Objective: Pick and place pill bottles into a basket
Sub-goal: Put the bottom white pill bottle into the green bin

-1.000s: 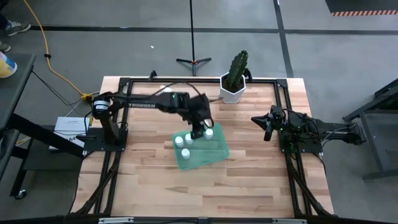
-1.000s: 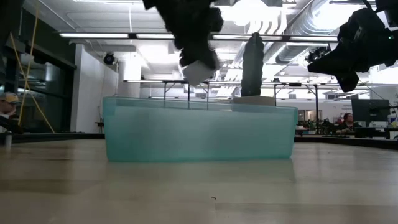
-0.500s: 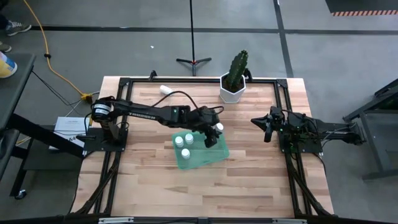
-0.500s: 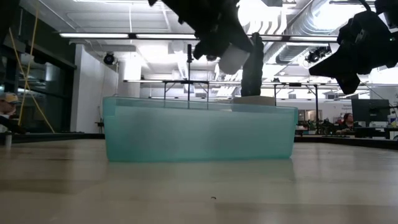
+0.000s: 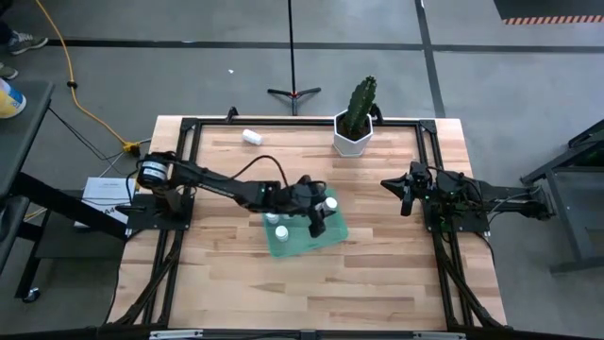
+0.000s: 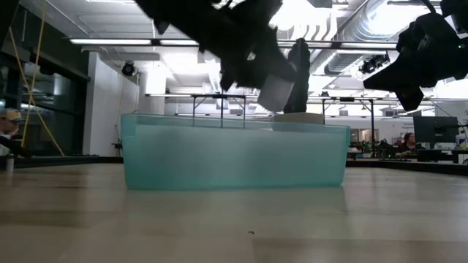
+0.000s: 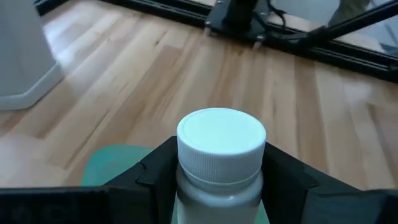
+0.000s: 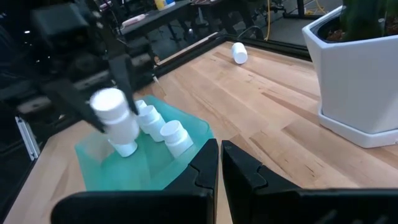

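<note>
White bottle (image 7: pixel 221 155) clamped in our left gripper (image 5: pixel 319 213), we hang over the teal basket (image 5: pixel 332 236) where other bottles (image 8: pixel 169 134) stand. Releasing this high, it may topple them or bounce out. Our right gripper (image 5: pixel 404 194) waits aside, jaws closed and empty.

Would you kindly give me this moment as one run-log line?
left gripper: holds pill bottle over basket | right gripper: shut, parked at table's right | loose bottle: lying at far edge
</note>
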Controlling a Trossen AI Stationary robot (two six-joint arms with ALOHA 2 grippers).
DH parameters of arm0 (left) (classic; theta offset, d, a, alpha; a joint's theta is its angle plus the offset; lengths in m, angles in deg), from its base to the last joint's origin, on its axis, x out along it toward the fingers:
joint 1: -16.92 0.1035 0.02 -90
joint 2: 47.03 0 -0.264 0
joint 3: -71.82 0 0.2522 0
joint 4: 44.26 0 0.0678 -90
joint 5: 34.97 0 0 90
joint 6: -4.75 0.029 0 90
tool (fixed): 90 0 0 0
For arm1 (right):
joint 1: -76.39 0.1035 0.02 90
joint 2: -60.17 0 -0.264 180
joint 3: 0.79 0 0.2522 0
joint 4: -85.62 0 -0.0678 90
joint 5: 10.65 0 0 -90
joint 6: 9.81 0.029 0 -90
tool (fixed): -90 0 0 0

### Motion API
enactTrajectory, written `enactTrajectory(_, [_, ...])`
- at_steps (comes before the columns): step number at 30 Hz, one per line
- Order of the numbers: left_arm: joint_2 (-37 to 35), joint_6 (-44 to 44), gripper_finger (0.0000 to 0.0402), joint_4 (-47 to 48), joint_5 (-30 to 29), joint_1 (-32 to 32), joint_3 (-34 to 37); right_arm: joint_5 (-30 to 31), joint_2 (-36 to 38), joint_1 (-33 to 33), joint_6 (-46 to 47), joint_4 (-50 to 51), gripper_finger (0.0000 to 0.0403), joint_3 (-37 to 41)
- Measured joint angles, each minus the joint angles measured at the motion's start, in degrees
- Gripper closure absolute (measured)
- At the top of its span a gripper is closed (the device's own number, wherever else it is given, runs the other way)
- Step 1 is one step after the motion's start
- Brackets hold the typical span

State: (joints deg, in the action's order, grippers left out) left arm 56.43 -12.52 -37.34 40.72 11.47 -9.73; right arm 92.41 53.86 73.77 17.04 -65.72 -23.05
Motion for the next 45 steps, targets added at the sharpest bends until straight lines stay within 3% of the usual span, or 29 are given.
enactTrajectory(8, [0.0, -2.8, 0.0189, -13.3, -0.4, -1.7, 8.8, -0.2, 0.0, 0.0, 0.2, 0.0, 0.0391, 0.0])
enactTrajectory(18, [1.0, -3.6, 0.0190, -16.6, -4.5, -4.4, 15.4, -0.2, 0.0, 0.0, 0.2, 0.2, 0.0391, 0.0])
enactTrajectory(32, [1.0, -0.6, 0.0183, -17.6, -5.5, -4.3, 16.3, -0.2, -0.1, 0.0, 0.2, 0.8, 0.0391, 0.0])
enactTrajectory(45, [1.0, 0.5, 0.0183, -17.0, 0.1, -4.4, 16.3, -0.2, -0.1, 0.0, 0.2, 1.1, 0.0391, 0.0])
